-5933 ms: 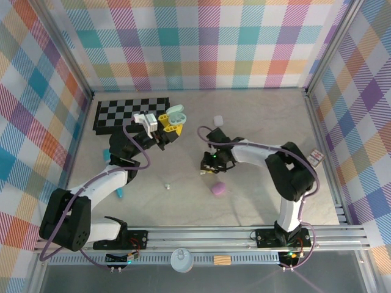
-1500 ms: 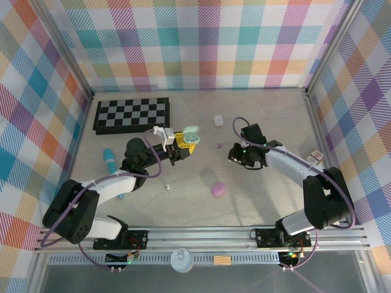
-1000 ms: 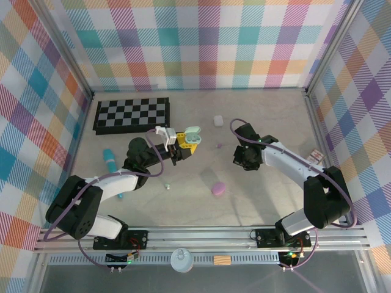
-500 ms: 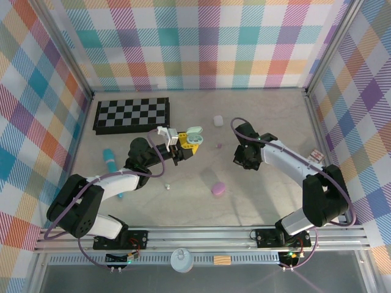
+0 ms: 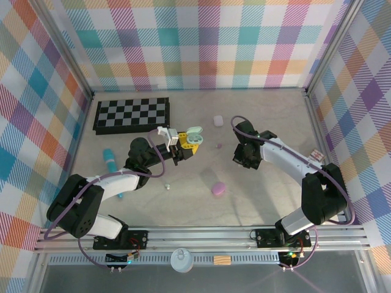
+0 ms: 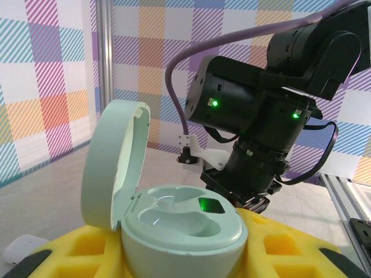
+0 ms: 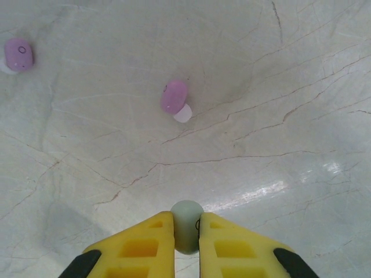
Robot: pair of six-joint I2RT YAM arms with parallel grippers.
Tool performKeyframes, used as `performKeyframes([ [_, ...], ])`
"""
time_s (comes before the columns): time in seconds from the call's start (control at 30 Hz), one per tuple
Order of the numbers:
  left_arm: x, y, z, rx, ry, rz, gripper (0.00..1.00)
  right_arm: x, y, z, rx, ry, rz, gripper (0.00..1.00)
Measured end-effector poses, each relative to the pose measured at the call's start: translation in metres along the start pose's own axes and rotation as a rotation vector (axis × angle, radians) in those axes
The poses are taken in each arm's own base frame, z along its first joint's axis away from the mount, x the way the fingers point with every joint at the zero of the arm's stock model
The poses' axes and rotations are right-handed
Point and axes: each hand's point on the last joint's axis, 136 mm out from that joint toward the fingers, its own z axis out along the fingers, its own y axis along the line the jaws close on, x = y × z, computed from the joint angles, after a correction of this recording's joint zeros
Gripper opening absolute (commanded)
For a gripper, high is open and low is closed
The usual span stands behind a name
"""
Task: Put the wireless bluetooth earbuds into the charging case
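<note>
**Robot test cell, lab-type rig**

Enclosed bench set-up, not a home or a shop. Walls are plaid printed panels [image 5: 201, 43], standing beyond the left tool [image 5: 188, 141] and the right tool [image 5: 241, 160] and out to either side of them. Bare aluminium extrusion posts [image 5: 335, 46] frame the corners. A slotted rail [image 5: 201, 235] runs on the near side of both tools, with the arm bases [image 5: 117, 235] bolted to it. The worktop [image 5: 256, 204] is pale and marble-patterned, its veins plain below the right tool. Exposed purple cabling [image 6: 232, 36] and green status lights [image 6: 214, 103] show on the right arm [image 6: 301, 52] facing the left tool.

Plaid walls [image 5: 214, 43], marbled tabletop [image 5: 256, 195]
</note>
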Motion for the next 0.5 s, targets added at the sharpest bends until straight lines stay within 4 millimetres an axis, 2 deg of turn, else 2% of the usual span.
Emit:
performKeyframes([
  [0.5,0.0029,0.0001,0.0001,0.0,0.011,-0.009,0.32,0.0059,0.0008,0.0005,0.012,0.048,-0.005,0.13],
])
